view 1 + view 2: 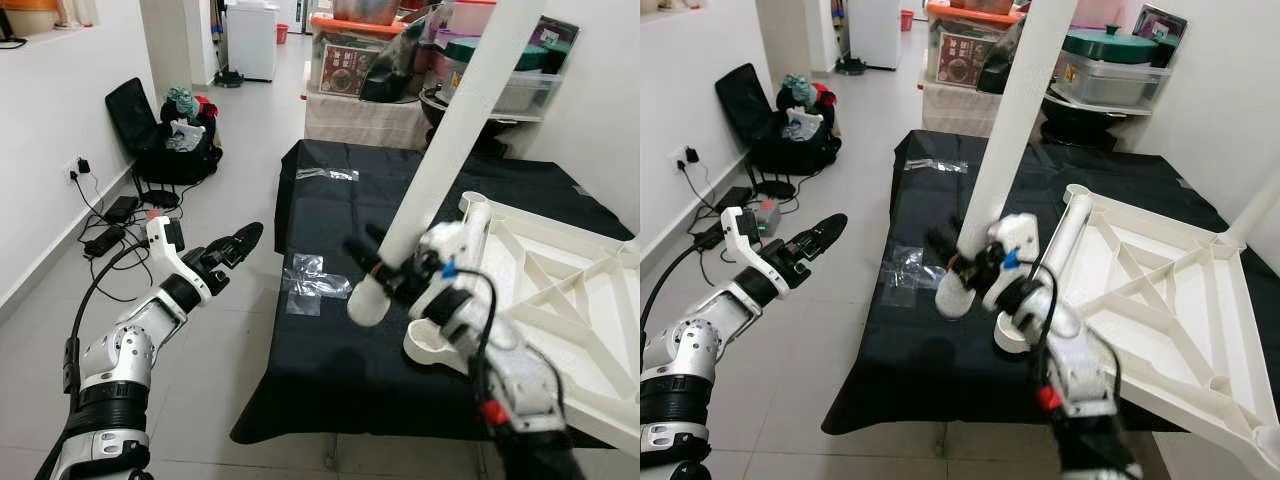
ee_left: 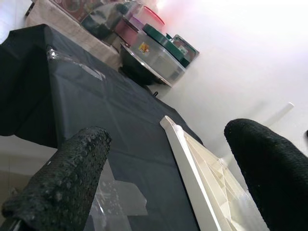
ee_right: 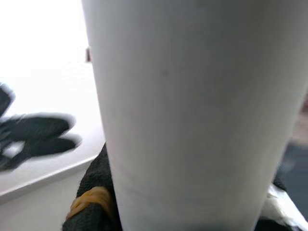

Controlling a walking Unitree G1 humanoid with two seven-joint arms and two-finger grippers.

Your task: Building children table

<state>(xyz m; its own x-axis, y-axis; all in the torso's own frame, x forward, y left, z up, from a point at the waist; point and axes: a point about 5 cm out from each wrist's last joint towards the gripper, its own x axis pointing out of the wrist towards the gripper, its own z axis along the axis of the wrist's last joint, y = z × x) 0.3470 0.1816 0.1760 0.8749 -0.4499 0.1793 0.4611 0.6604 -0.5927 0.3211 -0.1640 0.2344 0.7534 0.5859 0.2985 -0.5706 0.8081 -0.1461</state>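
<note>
Currently right pincer (image 1: 385, 268) clenched on white leg (image 1: 450, 130); left pincer (image 1: 235, 245) released; advisable: seat leg squarely into corner socket (image 1: 432, 343) of upturned tabletop (image 1: 560, 290).

Open black cloth (image 1: 330, 350) at the frame's lower centre lies free between both grippers. A tall white tubular table leg (image 1: 455, 130) slants across centre-right; the upturned white ribbed plastic tabletop (image 1: 560, 290) blocks the right side.
</note>
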